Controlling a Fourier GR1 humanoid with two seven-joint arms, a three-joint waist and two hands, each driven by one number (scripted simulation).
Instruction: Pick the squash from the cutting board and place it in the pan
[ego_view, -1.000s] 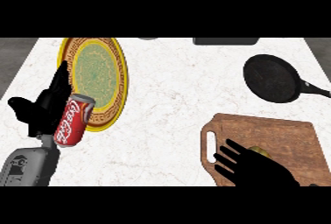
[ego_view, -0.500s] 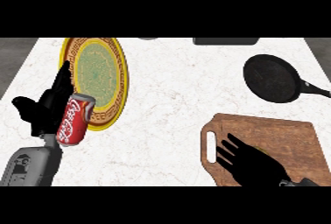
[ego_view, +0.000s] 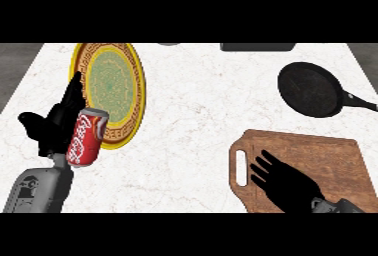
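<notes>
Right hand (ego_view: 289, 187) lies low over the near-left part of the cutting board (ego_view: 325, 150), fingers straight and fanned toward the board's handle slot, curled round nothing that I can see. Against 1 second ago the change is small: the hand has shifted a little, its fingers have drawn slightly closer together, and more of my grey wrist shows at the board's near edge. A pale sliver that peeped out beside my palm 1 second ago, which I take for the squash, is covered now. I see no squash on the bare wood, so I judge that it sits under my palm, close to the board's near edge. That puts me at the grasp, not past it: the hand is over the target but has not closed, and nothing is lifted yet. Next I need to curl fingers and thumb round the squash, raise it, and carry it to the pan (ego_view: 310, 90), which lies on the counter (ego_view: 199, 100) beyond the board's far edge, toward the far-right corner, handle pointing right. With the squash hidden I cannot check how it lies, so it could roll aside as I close. My left hand (ego_view: 53, 125) holds, near the counter's left edge, a red can (ego_view: 87, 139) that overlaps the near rim of 1 yellow plate (ego_view: 137, 95); none of these 3 has moved much.
</notes>
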